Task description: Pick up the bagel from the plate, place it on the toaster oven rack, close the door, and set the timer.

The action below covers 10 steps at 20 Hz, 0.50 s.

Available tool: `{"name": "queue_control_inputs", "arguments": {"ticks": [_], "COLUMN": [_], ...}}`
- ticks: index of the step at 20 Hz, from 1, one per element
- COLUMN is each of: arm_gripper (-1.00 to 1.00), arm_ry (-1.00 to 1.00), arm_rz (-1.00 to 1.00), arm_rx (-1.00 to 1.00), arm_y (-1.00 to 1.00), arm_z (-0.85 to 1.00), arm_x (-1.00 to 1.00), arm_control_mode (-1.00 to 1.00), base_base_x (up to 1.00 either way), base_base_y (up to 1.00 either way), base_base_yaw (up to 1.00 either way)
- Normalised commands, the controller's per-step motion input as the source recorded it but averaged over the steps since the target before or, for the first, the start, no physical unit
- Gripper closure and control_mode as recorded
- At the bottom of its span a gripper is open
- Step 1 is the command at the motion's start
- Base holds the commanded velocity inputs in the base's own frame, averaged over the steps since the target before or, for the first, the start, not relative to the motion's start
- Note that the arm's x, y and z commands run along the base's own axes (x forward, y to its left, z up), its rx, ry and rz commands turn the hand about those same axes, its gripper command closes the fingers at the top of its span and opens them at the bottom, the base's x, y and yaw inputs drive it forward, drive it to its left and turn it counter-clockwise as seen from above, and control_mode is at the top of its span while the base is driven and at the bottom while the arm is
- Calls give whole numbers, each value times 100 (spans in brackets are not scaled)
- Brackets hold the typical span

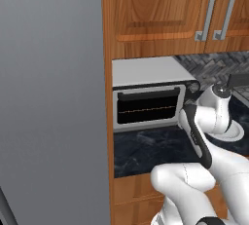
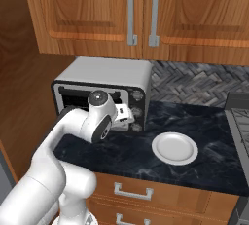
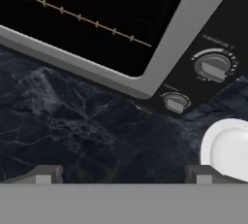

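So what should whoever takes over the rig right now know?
Gripper: open, holding nothing, low over the counter in front of the toaster oven knobs.
Plate: bare, right of the oven.
Door: looks shut; the rack shows through the glass. Bagel probably inside, but I cannot confirm it.
Left: set the timer; which knob is unclear.

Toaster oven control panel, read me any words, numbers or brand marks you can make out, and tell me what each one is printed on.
None can be read.
Toaster oven: faint pale lettering above the larger knob on the dark front panel, too blurred to read.
Same knob: small tick marks along an arc around it, no legible numbers.
Smaller knob: a faint mark above it, too small to read.
Plate: plain white, no print.
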Motion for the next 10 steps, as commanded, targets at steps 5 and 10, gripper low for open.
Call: {"name": "queue_control_inputs", "arguments": {"ticks": [5, 10], "arm_gripper": [-100, -100], "arm_ry": [-1, -2], "arm_rz": [-7, -11], "arm_rx": [0, 0], "arm_y": [-18, -17], "arm_z": [-28, -33], "arm_x": [5, 7], "arm_control_mode": [-100, -100], "base_base_x": [0, 0], "base_base_y": [0, 0], "base_base_yaw": [0, 0]}}
